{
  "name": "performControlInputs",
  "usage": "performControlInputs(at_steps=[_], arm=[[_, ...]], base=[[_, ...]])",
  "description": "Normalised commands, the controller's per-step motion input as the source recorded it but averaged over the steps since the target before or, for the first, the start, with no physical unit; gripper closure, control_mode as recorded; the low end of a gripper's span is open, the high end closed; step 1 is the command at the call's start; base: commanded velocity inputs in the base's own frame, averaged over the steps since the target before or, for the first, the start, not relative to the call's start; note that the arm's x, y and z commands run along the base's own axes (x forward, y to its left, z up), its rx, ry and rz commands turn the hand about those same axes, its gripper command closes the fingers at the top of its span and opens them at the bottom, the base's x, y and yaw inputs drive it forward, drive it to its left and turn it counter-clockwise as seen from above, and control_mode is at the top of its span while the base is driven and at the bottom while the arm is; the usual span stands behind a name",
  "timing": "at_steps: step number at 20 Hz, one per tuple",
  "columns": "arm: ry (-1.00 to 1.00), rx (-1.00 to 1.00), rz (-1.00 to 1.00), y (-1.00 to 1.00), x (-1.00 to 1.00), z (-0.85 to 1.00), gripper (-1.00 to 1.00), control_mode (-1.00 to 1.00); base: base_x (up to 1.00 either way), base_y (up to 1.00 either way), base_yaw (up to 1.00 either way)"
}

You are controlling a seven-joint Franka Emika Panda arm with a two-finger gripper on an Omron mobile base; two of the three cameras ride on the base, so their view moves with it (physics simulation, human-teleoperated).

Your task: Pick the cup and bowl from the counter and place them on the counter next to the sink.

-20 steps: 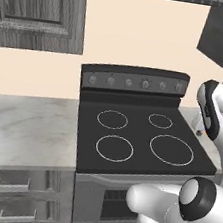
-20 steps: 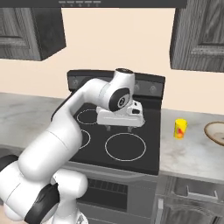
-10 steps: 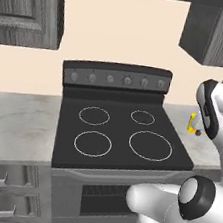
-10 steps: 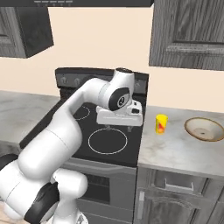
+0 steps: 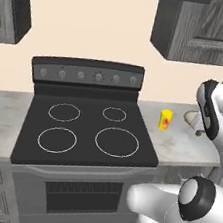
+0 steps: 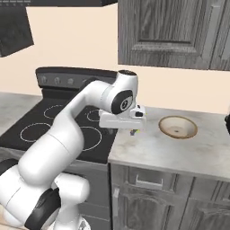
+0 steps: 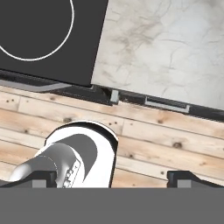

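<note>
Your view has slid rightward along the counter [image 5: 179, 144] over the last second: that is the base driving, not the things moving. Take the stovetop [image 5: 87, 132] as your landmark. Just right of it, on the stone, stands the cup [image 5: 166, 118]; further right again sits the bowl [image 6: 178, 126], well apart from the stove edge. Your gripper [image 6: 133, 131] hangs above the floor just in front of the counter, close by the stove's right edge, jaws spread wide and holding nothing. You now have both pieces within likely reach; neither is lifted yet.
</note>
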Motion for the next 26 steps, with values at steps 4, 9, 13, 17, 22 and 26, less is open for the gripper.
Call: performControlInputs(at_steps=[4, 9, 13, 17, 22, 26], arm=[[0.0, 0.0, 0.0, 0.0, 0.0, 0.0, -1.0, 1.0], [0.0, 0.0, 0.0, 0.0, 0.0, 0.0, -1.0, 1.0], [0.0, 0.0, 0.0, 0.0, 0.0, 0.0, -1.0, 1.0], [0.0, 0.0, 0.0, 0.0, 0.0, 0.0, -1.0, 1.0], [0.0, 0.0, 0.0, 0.0, 0.0, 0.0, -1.0, 1.0], [0.0, 0.0, 0.0, 0.0, 0.0, 0.0, -1.0, 1.0]], base=[[0.0, -0.69, 0.0], [0.0, -0.6, 0.0], [0.26, -0.42, 0.0], [0.45, -0.36, 0.0], [0.72, -0.26, 0.0], [0.54, -0.16, 0.0]])
